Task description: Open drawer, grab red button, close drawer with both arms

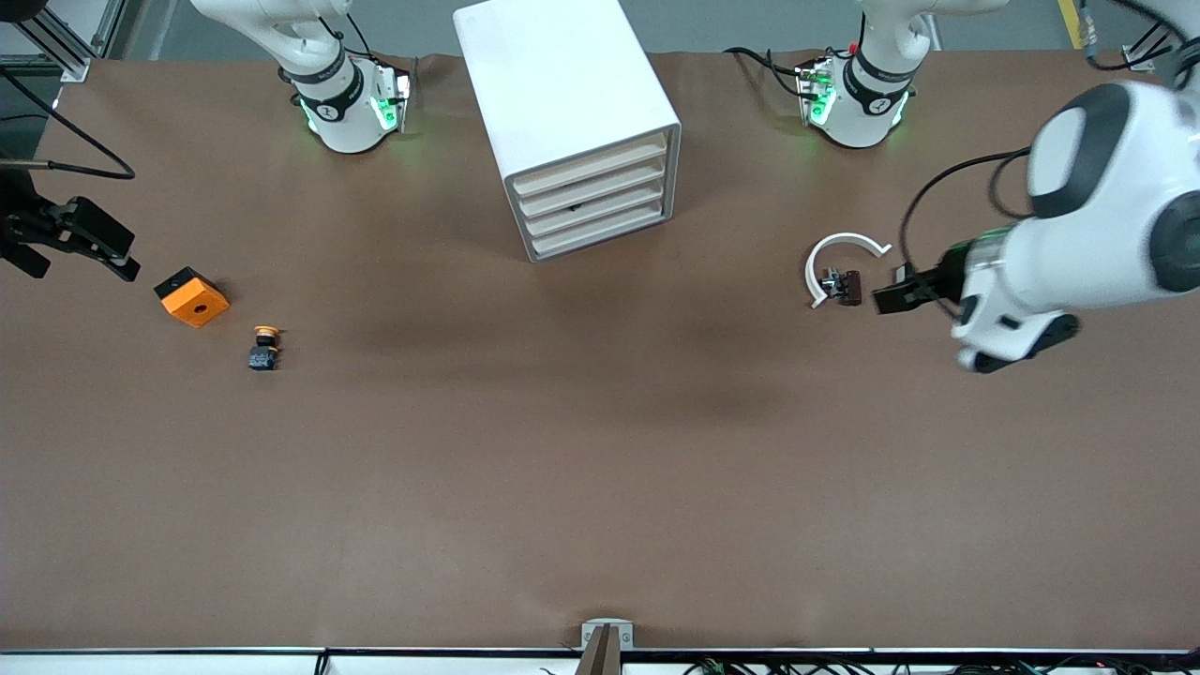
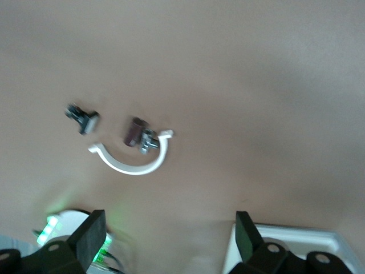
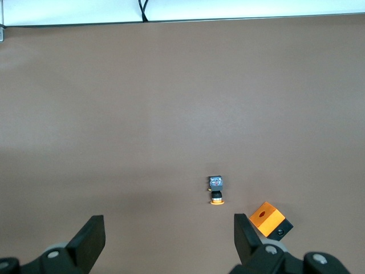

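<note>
Brown tabletop, and all four drawers of the cabinet [image 1: 572, 122] sit flush, so opening comes first; the red button is visible, beside the white ring. Left gripper [image 1: 891, 295] hovers by the white ring [image 1: 844, 262], fingers spread wide, holding nothing. Right gripper [image 1: 94, 246] hangs beside the orange block [image 1: 191, 297] and yellow button [image 1: 265, 347], jaws apart, empty too. Best approach: meet the drawer front squarely, hook a slat, pull straight out.

The cabinet [image 1: 562, 103] was white with cream drawer fronts [image 1: 592, 202]; the block [image 1: 191, 297] orange, the table [image 1: 600, 469] plain brown.
</note>
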`<state>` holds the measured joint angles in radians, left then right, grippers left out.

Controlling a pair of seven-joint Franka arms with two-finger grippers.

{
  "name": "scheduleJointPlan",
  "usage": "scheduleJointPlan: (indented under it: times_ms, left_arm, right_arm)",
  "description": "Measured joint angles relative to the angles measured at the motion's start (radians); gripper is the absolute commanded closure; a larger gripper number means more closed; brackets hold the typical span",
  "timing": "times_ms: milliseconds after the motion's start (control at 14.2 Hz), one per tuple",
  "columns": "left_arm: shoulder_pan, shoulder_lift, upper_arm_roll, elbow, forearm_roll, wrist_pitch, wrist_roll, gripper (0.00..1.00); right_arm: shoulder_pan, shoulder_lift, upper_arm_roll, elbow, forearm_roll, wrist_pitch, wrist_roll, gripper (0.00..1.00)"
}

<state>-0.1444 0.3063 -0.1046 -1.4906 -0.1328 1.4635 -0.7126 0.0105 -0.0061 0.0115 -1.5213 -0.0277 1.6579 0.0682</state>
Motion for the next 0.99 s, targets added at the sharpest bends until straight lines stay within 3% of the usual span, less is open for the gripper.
scheduleJointPlan:
  times_ms: [563, 774, 985]
  left_arm:
    - [-0.188, 0.325, -0.001, 0.121, -0.241, 0.155, -0.854, 0.00]
    - [-0.227, 0.401, -0.001, 0.126, -0.319, 0.160, -1.046, 0.00]
    - [-0.268, 0.457, -0.002, 0.127, -0.397, 0.160, -1.121, 0.00]
  right_arm:
    - [0.001, 0.000, 0.000, 0.003, 0.000, 0.001, 0.000, 0.00]
    - [0.001, 0.000, 0.000, 0.004, 0.000, 0.001, 0.000, 0.00]
    - [0.001, 0.000, 0.000, 0.004, 0.000, 0.002, 0.000, 0.00]
